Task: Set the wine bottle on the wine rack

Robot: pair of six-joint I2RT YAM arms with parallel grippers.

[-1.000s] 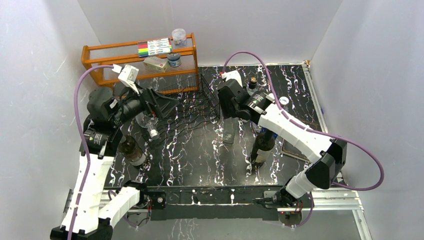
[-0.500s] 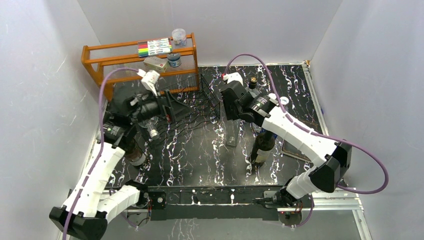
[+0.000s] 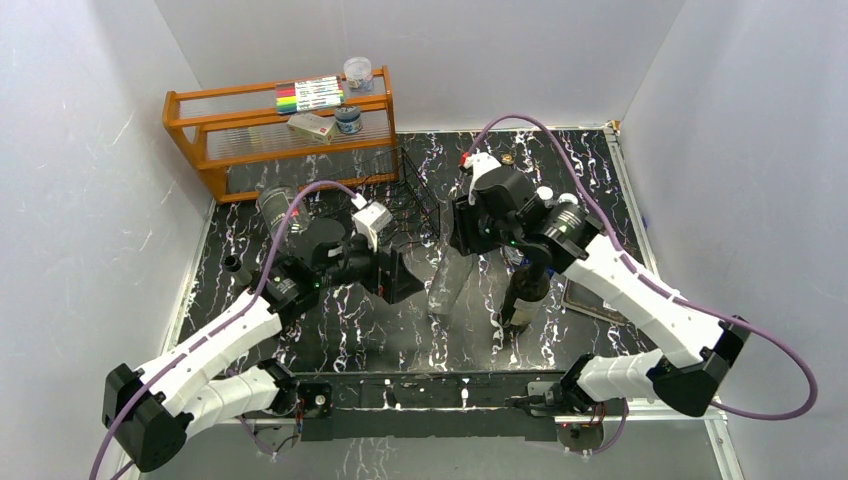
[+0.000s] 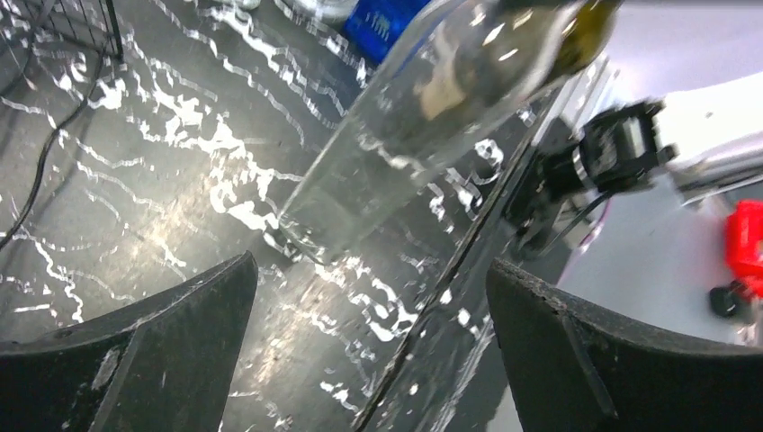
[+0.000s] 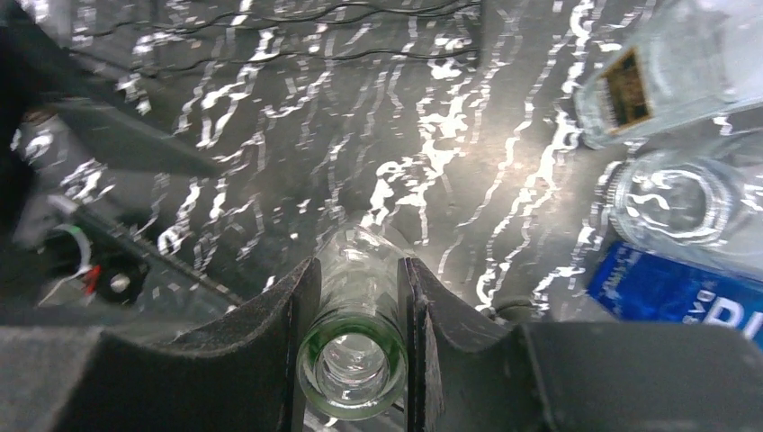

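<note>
My right gripper (image 3: pixel 459 238) is shut on the neck of a clear glass wine bottle (image 3: pixel 442 285). It holds the bottle tilted, with the base low over the table just in front of the black wire wine rack (image 3: pixel 418 200). In the right wrist view the fingers (image 5: pixel 301 342) clamp the neck just below the green-tinted mouth of this bottle (image 5: pixel 353 360). My left gripper (image 3: pixel 405 282) is open and empty, just left of the bottle's base. In the left wrist view the bottle (image 4: pixel 405 144) slants ahead of the left gripper (image 4: pixel 369 306), apart from it.
Another clear bottle (image 3: pixel 275 205) lies by the rack's left end. A dark bottle (image 3: pixel 524 290) stands right of the held one. More bottles stand behind it (image 5: pixel 670 76). An orange wooden shelf (image 3: pixel 280 125) stands at the back left. A dark bottle top (image 3: pixel 233 265) shows far left.
My left arm swung from the rack's left end to the table's middle and now holds nothing; a clear bottle lies back there. My right gripper moved nearer and tilted its bottle.
</note>
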